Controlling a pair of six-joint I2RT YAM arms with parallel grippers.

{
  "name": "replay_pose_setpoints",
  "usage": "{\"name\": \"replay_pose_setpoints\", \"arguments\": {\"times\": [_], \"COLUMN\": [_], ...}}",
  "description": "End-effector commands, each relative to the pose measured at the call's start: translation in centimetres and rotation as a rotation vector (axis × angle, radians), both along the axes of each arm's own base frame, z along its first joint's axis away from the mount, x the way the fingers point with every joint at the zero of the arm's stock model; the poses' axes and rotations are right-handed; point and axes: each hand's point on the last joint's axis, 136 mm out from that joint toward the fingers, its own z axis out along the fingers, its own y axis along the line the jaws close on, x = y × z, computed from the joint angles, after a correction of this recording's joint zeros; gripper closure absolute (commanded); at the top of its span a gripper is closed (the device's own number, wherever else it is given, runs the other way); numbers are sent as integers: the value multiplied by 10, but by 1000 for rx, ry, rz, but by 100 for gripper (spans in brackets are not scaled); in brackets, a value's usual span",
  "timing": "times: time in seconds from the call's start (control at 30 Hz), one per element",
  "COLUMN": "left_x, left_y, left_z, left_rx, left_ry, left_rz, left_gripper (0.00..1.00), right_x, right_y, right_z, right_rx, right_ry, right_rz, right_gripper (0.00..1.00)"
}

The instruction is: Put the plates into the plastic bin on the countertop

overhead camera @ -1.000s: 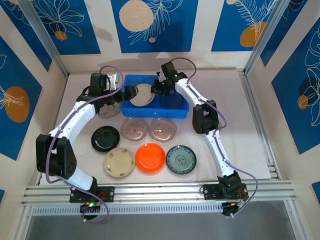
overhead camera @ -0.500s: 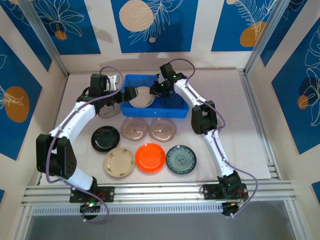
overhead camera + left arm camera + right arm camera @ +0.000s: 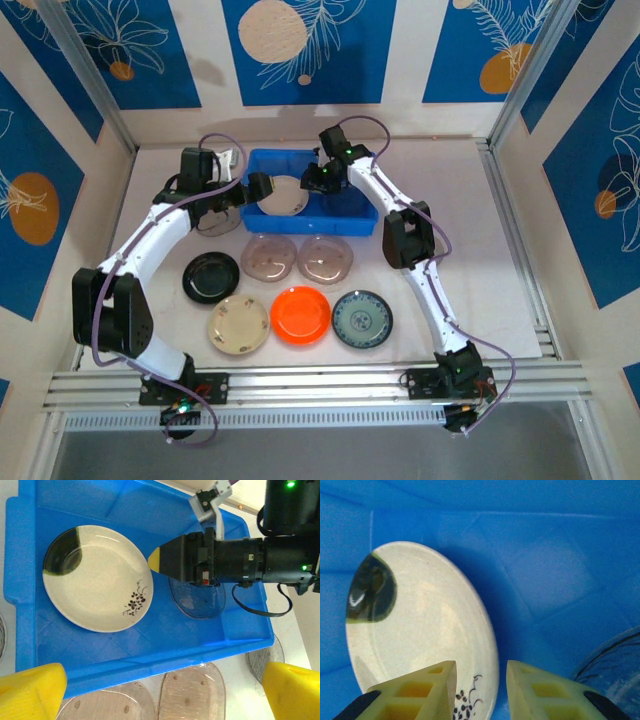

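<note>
Cream plate (image 3: 95, 580) is lying in the blue bin (image 3: 30, 630). Right end effector (image 3: 480, 669) is straddling its rim, jaws parted and not clamping. Left end effector (image 3: 165, 680) is hovering wide open. Judgement: the plate is likely rigid, light, glossy-slick and chippable, so the rim is the place to hold it.

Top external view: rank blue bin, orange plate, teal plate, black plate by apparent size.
1. plastic bin, clearly largest.
2. orange plate, teal plate and black plate look about alike; too close to rank.

right gripper (image 3: 480, 669) over bin (image 3: 310, 227), plates still on countertop (image 3: 480, 240)
</note>
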Motion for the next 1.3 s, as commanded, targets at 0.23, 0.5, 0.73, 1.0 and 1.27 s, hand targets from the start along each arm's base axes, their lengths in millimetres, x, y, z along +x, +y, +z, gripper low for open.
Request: {"name": "replay_pose_setpoints", "arguments": {"times": [0.23,0.5,0.73,1.0,1.27], "left_x": [15,12,1,-6,3], "left_y": [63,125,164,187,194], "left_z": [-4,-34,-72,-118,-152], "left_rx": [92,172,246,126,52], "left_ry": [-29,34,137,201,257], "left_rz": [189,372,444,532,566], "left_gripper": [0,7,14,23,35], "right_x": [-30,-74,-78,-74,-73], "right_y": [11,-3,-16,-14,-15], "right_z": [171,202,181,163,160], "right_rx": [207,214,192,187,175], "right_ry": [-241,-304,-283,-236,-228], "right_rz": [111,139,110,104,99], "right_gripper": [67,67,68,69,69]}}
